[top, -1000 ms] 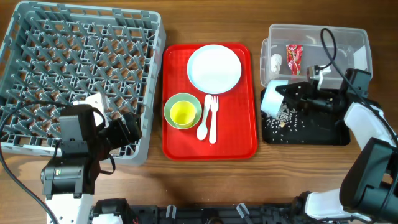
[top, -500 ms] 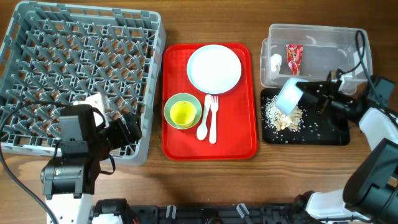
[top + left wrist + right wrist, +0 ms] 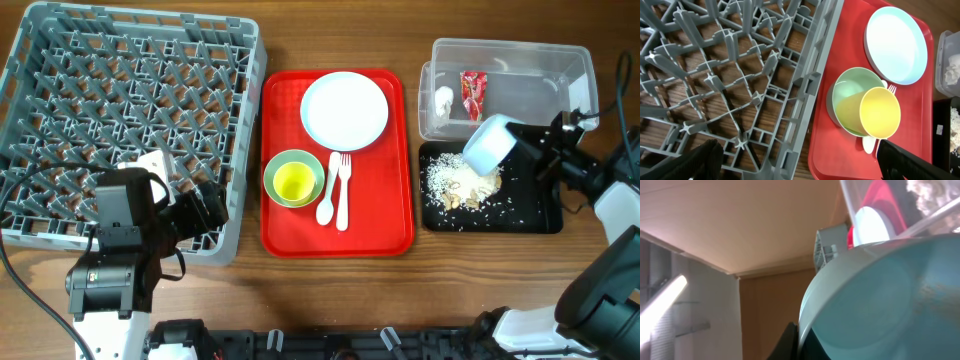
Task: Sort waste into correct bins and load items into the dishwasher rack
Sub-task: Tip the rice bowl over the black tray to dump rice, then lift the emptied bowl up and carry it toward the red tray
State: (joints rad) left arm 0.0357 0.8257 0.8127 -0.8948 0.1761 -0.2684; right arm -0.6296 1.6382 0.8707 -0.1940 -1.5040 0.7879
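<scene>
bowl (image 3: 489,145) – light blue, tipped on side above black tray (image 3: 537,214), pale crumbs (image 3: 452,185) heaped below – right tool (image 3: 517,143) grasping rim.

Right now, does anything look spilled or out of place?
Nothing spilled: the rice crumbs lie inside the black tray, none visible on the table. The light blue bowl hangs tipped over it, which fits dumping. Only oddity: the yellow cup sits nested in the green bowl.
</scene>
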